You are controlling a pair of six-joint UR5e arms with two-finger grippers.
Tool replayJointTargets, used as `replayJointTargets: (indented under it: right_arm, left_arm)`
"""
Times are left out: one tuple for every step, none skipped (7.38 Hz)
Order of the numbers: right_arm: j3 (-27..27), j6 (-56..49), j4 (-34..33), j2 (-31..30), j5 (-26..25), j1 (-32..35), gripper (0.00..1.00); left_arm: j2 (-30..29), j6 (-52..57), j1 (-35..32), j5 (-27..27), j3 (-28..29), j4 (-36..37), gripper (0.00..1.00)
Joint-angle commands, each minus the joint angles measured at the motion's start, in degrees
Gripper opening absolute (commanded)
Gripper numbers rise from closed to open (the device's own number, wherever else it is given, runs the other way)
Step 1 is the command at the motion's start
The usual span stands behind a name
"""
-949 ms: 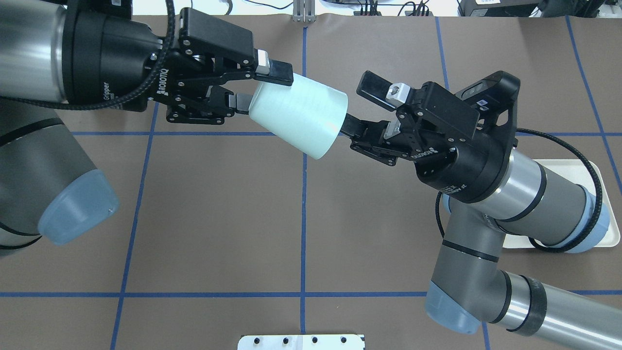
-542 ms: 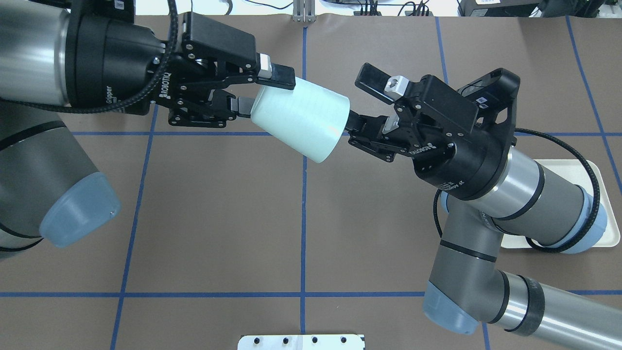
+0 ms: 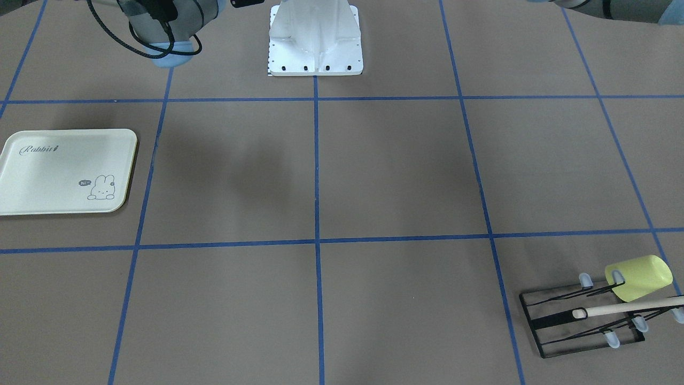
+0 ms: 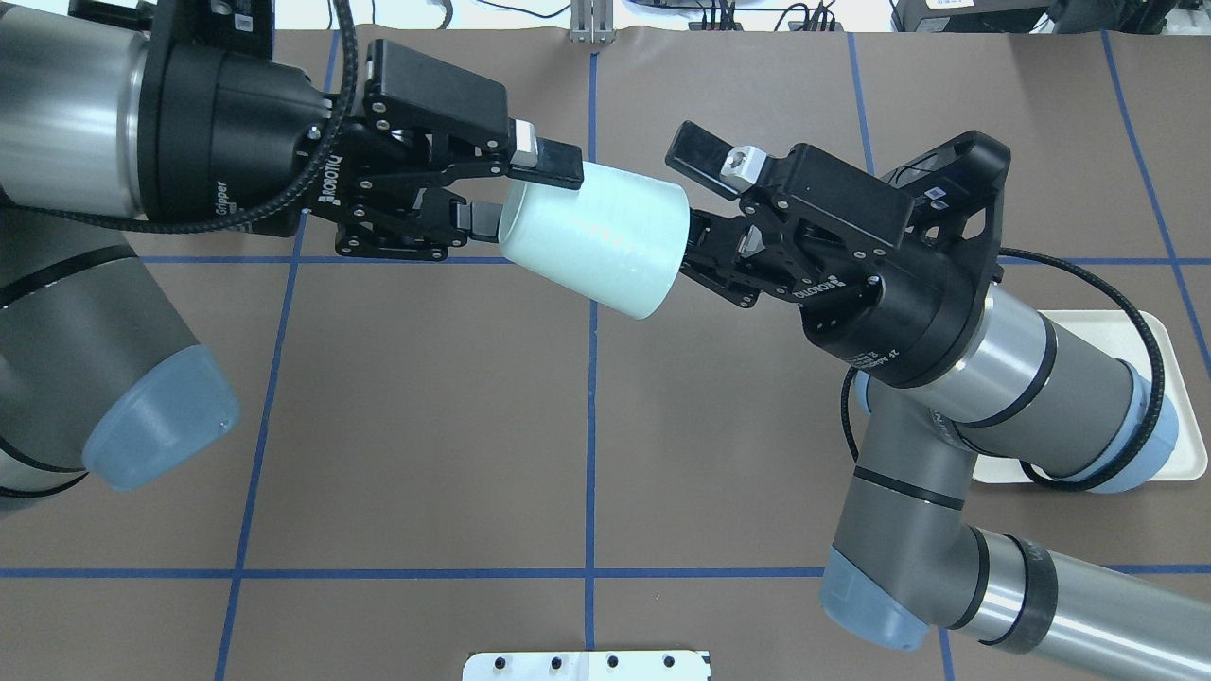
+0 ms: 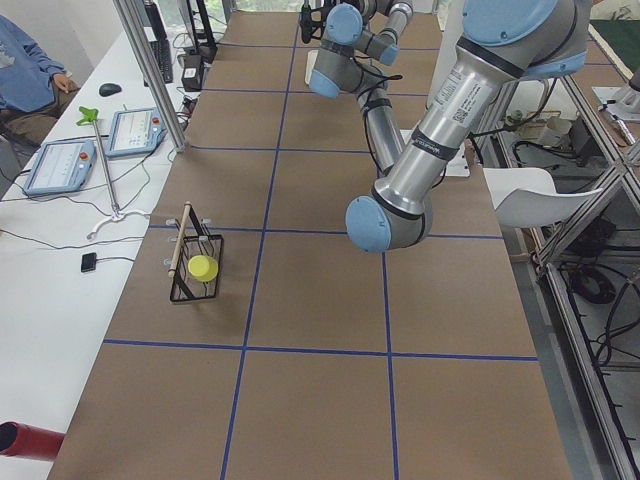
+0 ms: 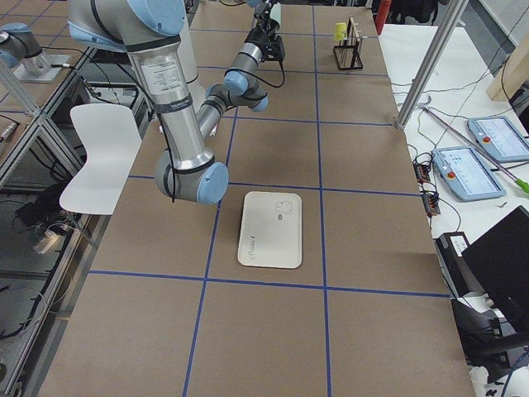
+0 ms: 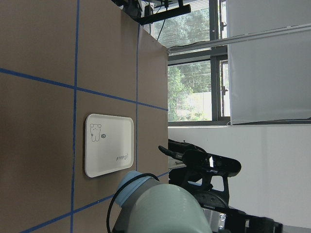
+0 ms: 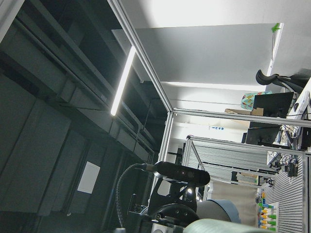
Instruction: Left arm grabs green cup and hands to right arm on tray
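Note:
The green cup point(image 4: 596, 246) lies on its side in the air above the table, narrow end to the left. My left gripper point(image 4: 518, 192) is shut on that narrow end, one finger on top and one at the end. My right gripper point(image 4: 683, 208) is open at the cup's wide end. Its upper finger point(image 4: 700, 156) stands clear above the rim, and its lower finger reaches to the cup's rim. The cream tray point(image 3: 64, 171) lies flat and bare, and it also shows under my right arm in the overhead view point(image 4: 1168, 340).
A brighter yellow-green cup point(image 3: 638, 277) hangs on a black wire rack point(image 3: 582, 315) with a wooden rod, at the table corner on my left side. The white base plate point(image 3: 315, 37) sits at the robot's edge. Blue tape lines cross the brown table.
My right gripper has begun to close, and its open fingers now straddle the cup's wide end. My left gripper with the cup has shifted slightly right.

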Motion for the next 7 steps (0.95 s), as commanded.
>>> replayJointTargets:
  right_arm:
    - [0.0,-0.1,0.0,-0.1,0.1,-0.2,0.7]
    - [0.0,-0.2,0.0,-0.1,0.1,-0.2,0.7]
    - [0.0,-0.2,0.0,-0.1,0.1,-0.2,0.69]
    - [0.0,-0.2,0.0,-0.1,0.1,-0.3,0.6]
    - [0.0,-0.2,0.0,-0.1,0.2,-0.3,0.4]
    - [0.0,-0.2,0.0,-0.1,0.2,-0.3,0.13]
    - [0.1,0.0,0.0,-0.1,0.1,-0.3,0.0]
  left_arm:
    - [-0.4,0.0,0.0,0.0,0.0,0.1,0.03]
    - [-0.3,0.0,0.0,0.0,0.0,0.1,0.03]
    - [-0.3,0.0,0.0,0.0,0.0,0.1,0.03]
    - [-0.3,0.0,0.0,0.0,0.1,0.1,0.03]
    - [-0.4,0.0,0.0,0.0,0.1,0.1,0.04]
    - [-0.5,0.1,0.0,0.0,0.1,0.1,0.08]
    - [-0.8,0.4,0.1,0.0,0.4,0.2,0.6]
